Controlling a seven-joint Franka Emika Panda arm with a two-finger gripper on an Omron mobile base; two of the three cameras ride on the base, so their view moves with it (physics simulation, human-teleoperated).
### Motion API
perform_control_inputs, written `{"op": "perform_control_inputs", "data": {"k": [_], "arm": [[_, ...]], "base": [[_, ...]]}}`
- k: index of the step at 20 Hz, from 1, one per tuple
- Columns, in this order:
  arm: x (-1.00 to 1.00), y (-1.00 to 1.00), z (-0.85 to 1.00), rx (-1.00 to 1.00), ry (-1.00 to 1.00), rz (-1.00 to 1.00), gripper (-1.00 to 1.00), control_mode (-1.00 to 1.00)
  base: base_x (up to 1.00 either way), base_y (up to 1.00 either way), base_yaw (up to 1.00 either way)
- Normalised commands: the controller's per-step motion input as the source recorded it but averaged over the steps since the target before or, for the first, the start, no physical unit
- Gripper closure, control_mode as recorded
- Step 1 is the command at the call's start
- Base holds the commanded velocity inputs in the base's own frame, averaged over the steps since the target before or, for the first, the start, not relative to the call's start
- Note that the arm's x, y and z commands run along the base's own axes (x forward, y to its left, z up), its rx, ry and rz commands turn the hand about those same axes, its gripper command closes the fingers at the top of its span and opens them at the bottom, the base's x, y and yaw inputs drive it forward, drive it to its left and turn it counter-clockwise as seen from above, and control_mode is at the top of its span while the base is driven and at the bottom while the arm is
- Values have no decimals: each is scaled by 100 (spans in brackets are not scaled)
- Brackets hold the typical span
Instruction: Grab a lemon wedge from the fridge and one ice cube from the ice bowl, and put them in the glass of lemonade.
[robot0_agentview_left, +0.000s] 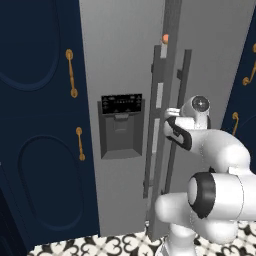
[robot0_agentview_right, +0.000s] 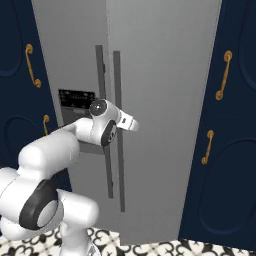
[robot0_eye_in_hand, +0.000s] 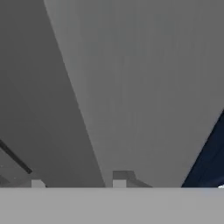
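The fridge (robot0_agentview_left: 125, 65) filled the centre of the left base view, grey brushed metal, with its black-panelled dispenser recess (robot0_agentview_left: 121, 127) at centre left. Two dark vertical bar handles (robot0_agentview_left: 155, 125) ran down the middle. The right door stood slightly ajar: its edge showed as a lighter strip beside the handle, with a small orange spot (robot0_agentview_left: 165, 38) in the gap near the top.

In the right base view the arm reached from lower left toward the handles (robot0_agentview_right: 118, 130); the white hand end (robot0_agentview_right: 129, 123) lay against or just in front of them at mid-height. Contact could not be judged.

The hand view showed grey door panels (robot0_eye_in_hand: 140, 87) and a navy cabinet (robot0_eye_in_hand: 210, 162) at lower right. Finger tips (robot0_eye_in_hand: 119, 180) rose at the bottom edge, standing apart, nothing visible between them.

Navy cabinets with brass handles (robot0_agentview_left: 71, 72) flanked the fridge.
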Motion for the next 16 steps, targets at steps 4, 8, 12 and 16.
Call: {"op": "perform_control_inputs", "data": {"k": [4, 8, 12, 16], "arm": [[-84, -76, 3, 12, 0, -15, 100, -100], [-86, -85, -6, 8, 0, -16, 100, -100], [-70, -99, -1, 8, 0, -22, 100, -100], [-48, -93, 0, 9, 0, -25, 100, -100]], "base": [[0, 0, 0], [0, 0, 0], [0, 0, 0], [0, 0, 0]]}}
